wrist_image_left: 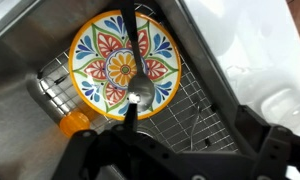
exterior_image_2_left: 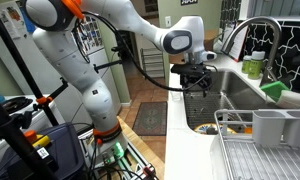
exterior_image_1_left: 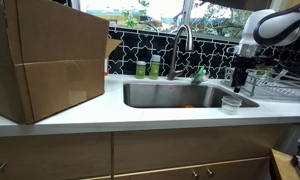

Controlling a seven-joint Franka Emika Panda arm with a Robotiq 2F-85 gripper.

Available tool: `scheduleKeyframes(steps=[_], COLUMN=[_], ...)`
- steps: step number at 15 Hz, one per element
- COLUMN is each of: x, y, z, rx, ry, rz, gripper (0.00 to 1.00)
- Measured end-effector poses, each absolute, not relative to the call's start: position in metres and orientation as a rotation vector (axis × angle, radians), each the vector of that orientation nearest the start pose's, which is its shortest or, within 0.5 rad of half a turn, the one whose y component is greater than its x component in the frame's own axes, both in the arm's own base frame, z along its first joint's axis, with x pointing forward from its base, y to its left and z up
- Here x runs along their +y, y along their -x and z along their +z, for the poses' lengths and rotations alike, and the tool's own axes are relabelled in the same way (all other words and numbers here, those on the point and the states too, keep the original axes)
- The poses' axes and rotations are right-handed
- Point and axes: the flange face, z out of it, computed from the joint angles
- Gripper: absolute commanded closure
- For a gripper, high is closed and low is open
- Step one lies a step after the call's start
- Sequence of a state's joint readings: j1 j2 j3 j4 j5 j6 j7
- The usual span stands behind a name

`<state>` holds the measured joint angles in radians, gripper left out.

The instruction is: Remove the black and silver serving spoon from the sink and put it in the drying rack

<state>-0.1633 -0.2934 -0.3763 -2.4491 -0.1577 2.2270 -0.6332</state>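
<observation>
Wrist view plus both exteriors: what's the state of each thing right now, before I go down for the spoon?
serving spoon, lying across the plate, not gripped.
plate, flat on the wire grid in the sink.
gripper, open, above the sink, holding nothing.
faucet, no water seen running.
drying rack, beside the sink, no serving spoon seen in it.

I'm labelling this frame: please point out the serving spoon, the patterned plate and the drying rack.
serving spoon (wrist_image_left: 141, 96), wrist view, on its silver bowl.
patterned plate (wrist_image_left: 95, 60), wrist view, on its painted face.
drying rack (exterior_image_2_left: 252, 158), an exterior view, on its wire floor.
</observation>
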Motion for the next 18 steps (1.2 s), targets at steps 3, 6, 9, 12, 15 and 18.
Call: scheduleKeyframes(steps=[3, 6, 9, 12, 15, 18], x=[-0.244, -0.247, -0.25, -0.25, -0.257, -0.273], y=[-0.391, -0.399, -0.403, -0.405, -0.406, -0.406], z=[0.356, 0.32, 0.316, 0.318, 0.311, 0.289], rx=[-0.28, -0.235, -0.227, -0.228, -0.211, -0.219], ry=[3.119, 3.1, 3.101, 3.104, 3.105, 3.088], rz=[0.012, 0.077, 0.085, 0.078, 0.106, 0.168], gripper=[0.0, 0.0, 0.0, 0.0, 0.0, 0.0])
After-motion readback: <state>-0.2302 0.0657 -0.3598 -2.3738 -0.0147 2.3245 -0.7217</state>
